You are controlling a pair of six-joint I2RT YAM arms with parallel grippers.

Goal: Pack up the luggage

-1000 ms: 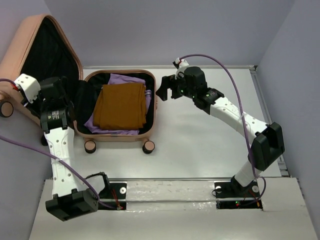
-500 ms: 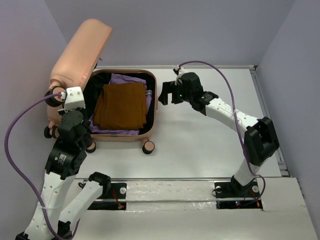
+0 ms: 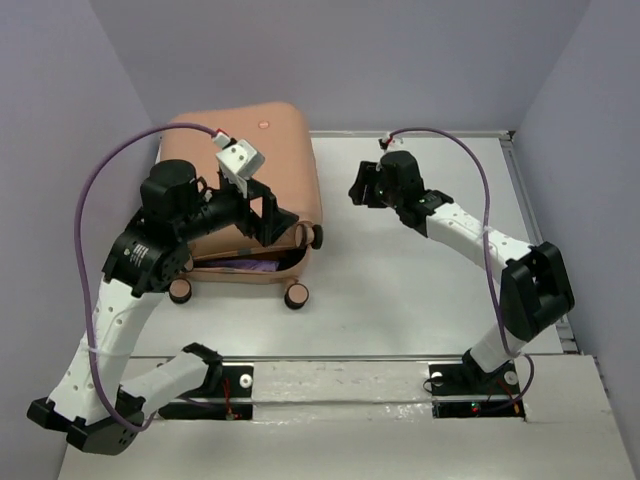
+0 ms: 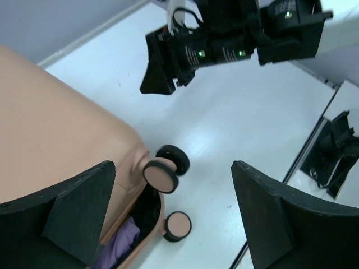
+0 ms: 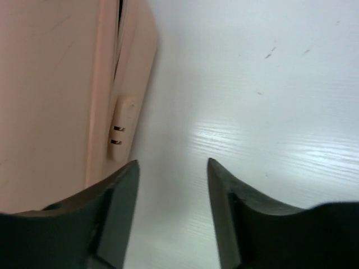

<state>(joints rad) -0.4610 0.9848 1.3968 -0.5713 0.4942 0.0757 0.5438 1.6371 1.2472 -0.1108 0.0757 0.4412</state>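
Observation:
The peach-pink luggage (image 3: 250,150) lies on the table with its lid down over the base. A narrow gap at the near edge shows purple cloth (image 3: 250,265). My left gripper (image 3: 268,212) hovers open over the case's near right corner, holding nothing. In the left wrist view the gripper (image 4: 174,216) spans two caster wheels (image 4: 165,174) and the purple cloth (image 4: 120,244) in the gap. My right gripper (image 3: 362,187) is to the right of the case, apart from it. In the right wrist view its jaws (image 5: 171,188) stand partly open over bare table, the luggage's side (image 5: 56,84) at the left.
The white table (image 3: 420,290) stretches to the right of the case, walled by grey panels on three sides. A small latch piece (image 5: 120,131) sits on the case's side. Purple cables loop from both arms.
The lid has swung down from upright onto the base, hiding the brown cloth. My left gripper has let go, opened wide and moved over the case. The right jaws have narrowed.

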